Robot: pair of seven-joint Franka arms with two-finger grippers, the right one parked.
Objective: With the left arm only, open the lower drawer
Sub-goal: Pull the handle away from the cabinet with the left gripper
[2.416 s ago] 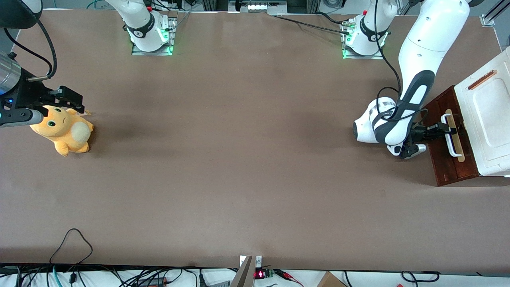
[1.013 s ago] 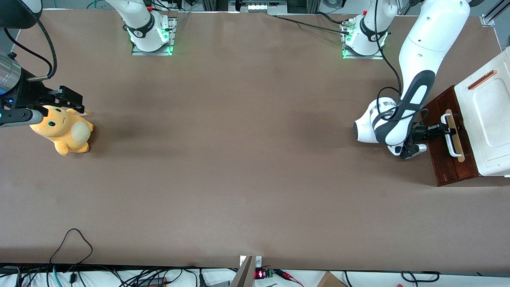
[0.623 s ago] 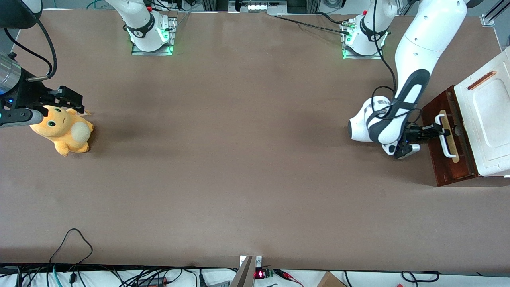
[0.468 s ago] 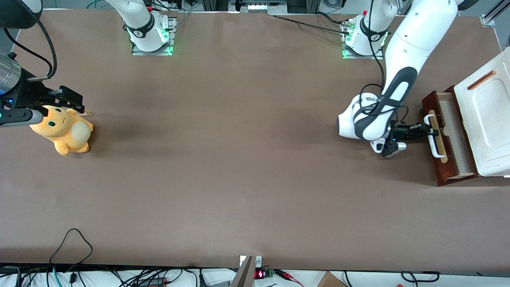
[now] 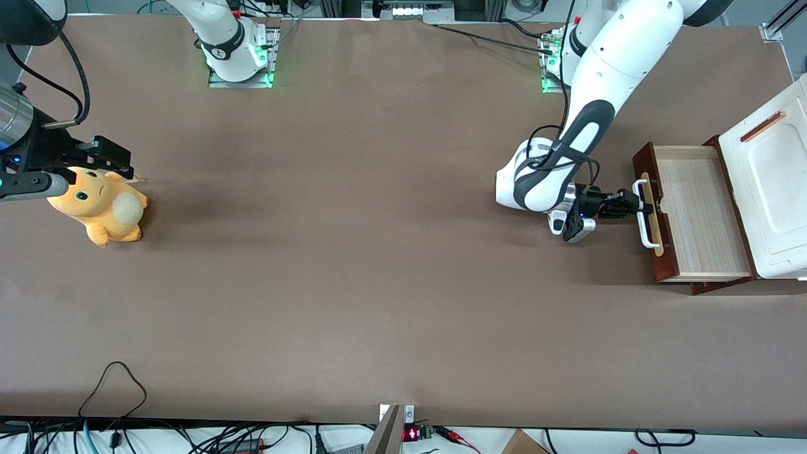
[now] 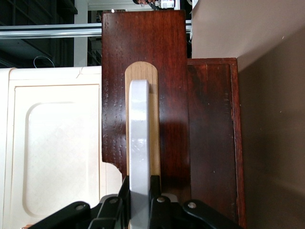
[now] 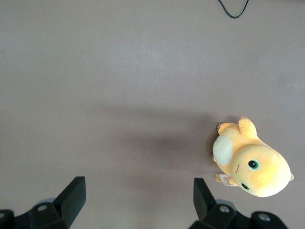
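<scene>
One orange plush toy lies toward the parked arm's end of the brown table; also seen in the right wrist view.

Two arm bases at the table edge farthest from the front camera, each lit green: one, the other.

One left arm reaches down from the second base toward the working arm's end. Its gripper sits at the drawer front, jaws narrow, closed on the white loop handle. Left wrist view confirms: black fingers pinch the handle on both sides.

One lower drawer stands pulled well out of the cabinet, its pale-wood tray exposed and bare, dark red-brown front facing the gripper.

One white top panel with one small orange strip covers the cabinet above the drawer.
</scene>
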